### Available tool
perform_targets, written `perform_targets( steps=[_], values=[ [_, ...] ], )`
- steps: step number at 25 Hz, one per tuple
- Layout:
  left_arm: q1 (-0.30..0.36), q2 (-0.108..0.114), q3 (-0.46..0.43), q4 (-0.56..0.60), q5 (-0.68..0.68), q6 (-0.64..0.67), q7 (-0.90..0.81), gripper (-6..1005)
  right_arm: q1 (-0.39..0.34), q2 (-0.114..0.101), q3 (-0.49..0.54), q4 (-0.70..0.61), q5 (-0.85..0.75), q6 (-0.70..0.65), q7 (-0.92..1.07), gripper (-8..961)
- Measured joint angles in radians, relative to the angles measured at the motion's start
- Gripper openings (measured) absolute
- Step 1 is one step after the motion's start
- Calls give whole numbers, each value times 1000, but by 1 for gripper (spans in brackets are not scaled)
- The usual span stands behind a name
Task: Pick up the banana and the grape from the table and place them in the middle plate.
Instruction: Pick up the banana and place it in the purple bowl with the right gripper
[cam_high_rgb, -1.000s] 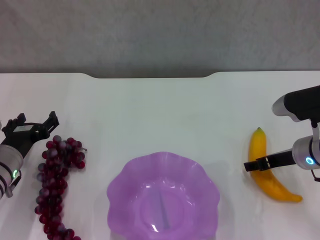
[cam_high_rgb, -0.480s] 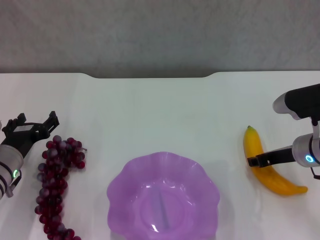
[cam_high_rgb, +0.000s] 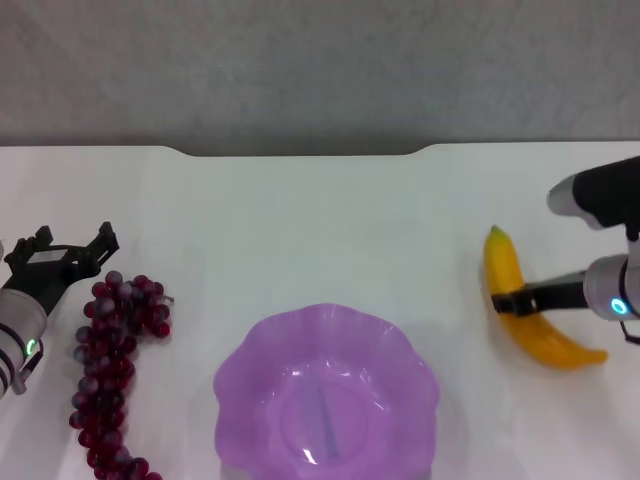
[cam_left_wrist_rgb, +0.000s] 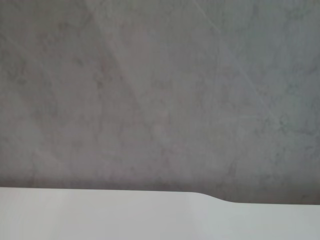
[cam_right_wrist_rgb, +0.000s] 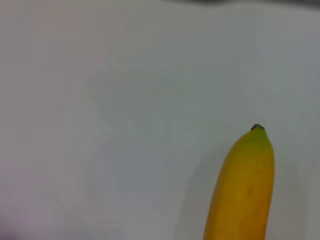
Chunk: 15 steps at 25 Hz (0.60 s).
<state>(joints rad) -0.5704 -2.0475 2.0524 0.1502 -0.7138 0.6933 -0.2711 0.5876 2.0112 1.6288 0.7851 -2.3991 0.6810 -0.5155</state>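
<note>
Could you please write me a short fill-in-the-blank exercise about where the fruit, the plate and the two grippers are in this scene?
1. The right gripper has its jaws around the middle of the ____.
2. The grape lies on the table to the robot's ____ of the middle plate.
3. The middle plate holds ____ fruit.
4. The left gripper sits beside the grape with its jaws ____.

Missing words: banana; left; no; open
</note>
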Motion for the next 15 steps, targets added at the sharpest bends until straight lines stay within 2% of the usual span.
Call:
perform_targets(
  steps=[5,8,11,15],
  values=[
    [0,0,0,0,1,0,1,893,-140,0,-53,284,9,-14,4,505],
    [-1,1,0,0,2,0,1,893,-203,-5,-107,406,52,-30,-21,503],
    [-1,1,0,0,3,-1,1,893,-221,-5,-158,487,99,-31,-64,500],
    [-2,1,0,0,5,-3,2,893,-200,-4,-257,515,128,-59,-92,497]
  ],
)
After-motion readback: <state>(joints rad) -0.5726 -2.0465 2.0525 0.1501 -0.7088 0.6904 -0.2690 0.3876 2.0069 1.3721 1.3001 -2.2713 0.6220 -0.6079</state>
